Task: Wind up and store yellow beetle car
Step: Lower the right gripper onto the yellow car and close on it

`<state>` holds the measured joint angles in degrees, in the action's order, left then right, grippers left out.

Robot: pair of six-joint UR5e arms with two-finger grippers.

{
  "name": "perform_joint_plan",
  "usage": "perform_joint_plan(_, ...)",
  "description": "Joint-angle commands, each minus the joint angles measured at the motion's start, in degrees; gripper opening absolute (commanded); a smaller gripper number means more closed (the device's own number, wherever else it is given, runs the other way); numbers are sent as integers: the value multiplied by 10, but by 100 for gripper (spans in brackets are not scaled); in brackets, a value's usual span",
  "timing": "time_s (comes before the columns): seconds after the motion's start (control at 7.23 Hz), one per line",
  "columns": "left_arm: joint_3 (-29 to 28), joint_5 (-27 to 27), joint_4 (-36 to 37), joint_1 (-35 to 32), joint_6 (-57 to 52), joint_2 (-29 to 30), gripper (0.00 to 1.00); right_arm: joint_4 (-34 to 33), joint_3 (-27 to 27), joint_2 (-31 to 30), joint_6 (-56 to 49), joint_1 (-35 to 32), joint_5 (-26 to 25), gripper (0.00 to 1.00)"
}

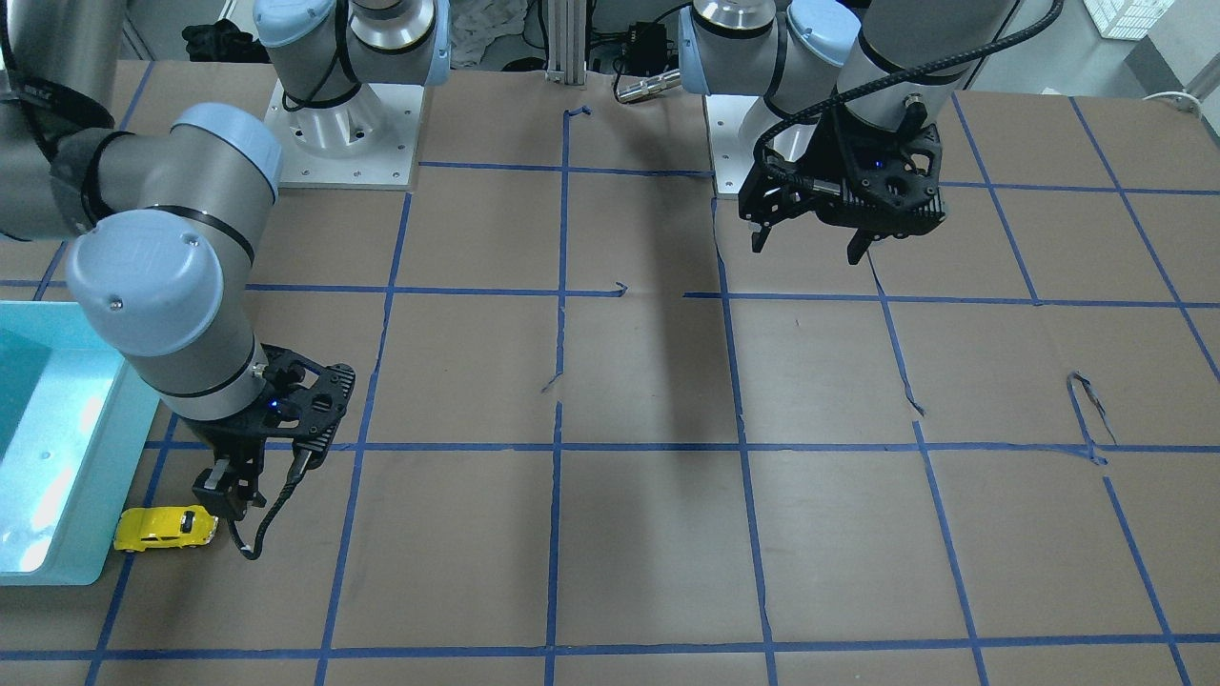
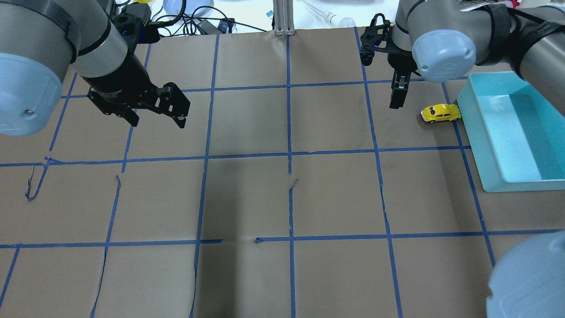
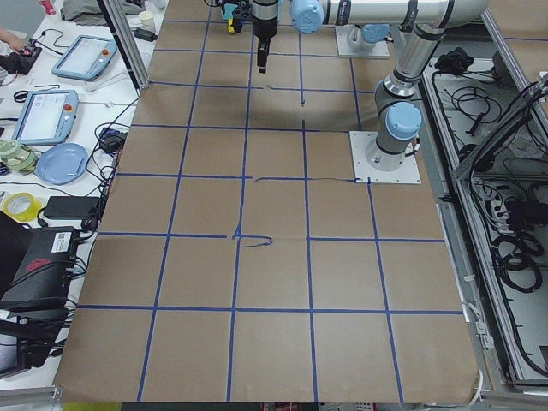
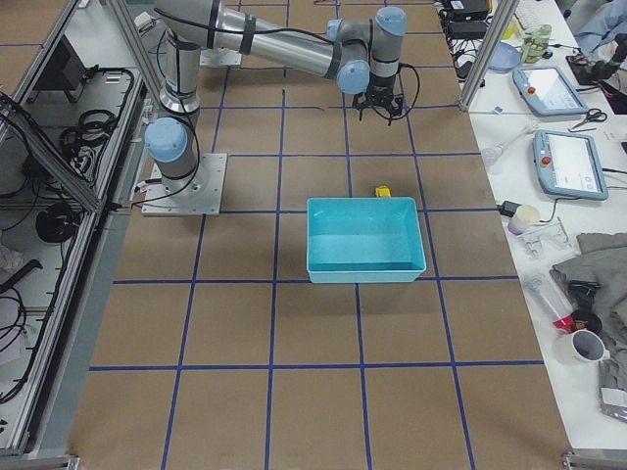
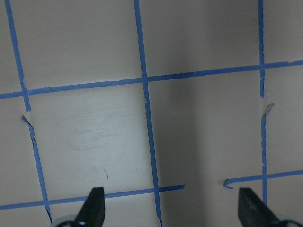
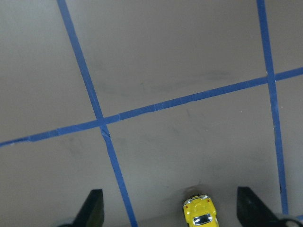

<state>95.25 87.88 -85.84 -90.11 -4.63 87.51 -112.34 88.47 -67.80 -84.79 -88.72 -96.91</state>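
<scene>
- You are at the opening step: the reach for the car (image 2: 440, 113). Nothing is wound or stored yet.
- The car stands on its wheels on the table, just beside the long wall of the bin (image 2: 479, 141). You cannot tell from these views whether it touches that wall.
- Your right gripper (image 1: 224, 495) hangs above the table next to the car, on the side away from the bin. In the wrist view its jaws stand wide apart and hold nothing. The car shows at the bottom edge there, between the two tips and a little off centre.
- Your left gripper (image 2: 156, 120) is also spread and empty, well apart from the car over bare paper. It seems to have no part in this step.
- Next, you probably need to bring the right gripper over the car, centre it, line the fingers up with the car's sides and come down.
- Mind the bin: one end of the car is very close to it.
- Once the car is gripped, winding likely means dragging it backward on its wheels, and then it goes into the bin.
</scene>
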Motion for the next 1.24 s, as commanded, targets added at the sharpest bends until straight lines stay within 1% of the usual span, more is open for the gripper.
perform_joint_plan(0.0, 1, -4, 4, 1, 6, 1, 100, -35, 1, 33, -112, 54, -9, 100)
perform_joint_plan(0.14, 1, -5, 3, 1, 6, 0, 100, -60, 2, 49, -149, 68, -34, 100)
perform_joint_plan(0.28, 3, -3, -2, -1, 5, -2, 100, -77, 3, 63, -203, 72, -48, 100)
perform_joint_plan(0.69, 6, -3, -3, 4, 4, -3, 100, -94, 4, 93, -245, 80, -93, 100)
perform_joint_plan(0.83, 11, -3, -5, 4, 4, -3, 100, -94, 10, 96, -259, 86, -92, 100)
perform_joint_plan(1.11, 13, -5, -2, 6, -4, -7, 100, -145, 46, 96, -258, 99, -88, 100)
